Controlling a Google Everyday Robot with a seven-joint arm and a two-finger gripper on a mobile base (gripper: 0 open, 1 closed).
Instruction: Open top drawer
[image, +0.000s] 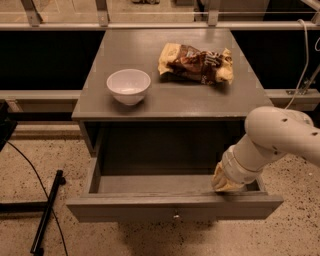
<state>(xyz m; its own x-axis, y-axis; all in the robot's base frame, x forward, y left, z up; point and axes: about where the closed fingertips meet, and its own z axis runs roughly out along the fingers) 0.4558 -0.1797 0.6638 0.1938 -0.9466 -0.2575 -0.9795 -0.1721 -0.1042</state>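
Note:
The top drawer (150, 206) of the grey cabinet is pulled far out, its deep box open and bare inside. Its flat front faces me with a small round metal knob (175, 216) at centre. My gripper (225, 184) reaches down into the drawer's right end, just behind the front panel, at the end of the white arm (280, 140) coming in from the right. The fingertips show below the arm's wrist. The lower drawers are out of view.
On the cabinet top (100, 100) stand a white bowl (128, 86) at left and a brown-and-yellow snack bag (196, 63) at right. A black stand and cable (45, 210) lie on the speckled floor at left. A railing runs behind the cabinet.

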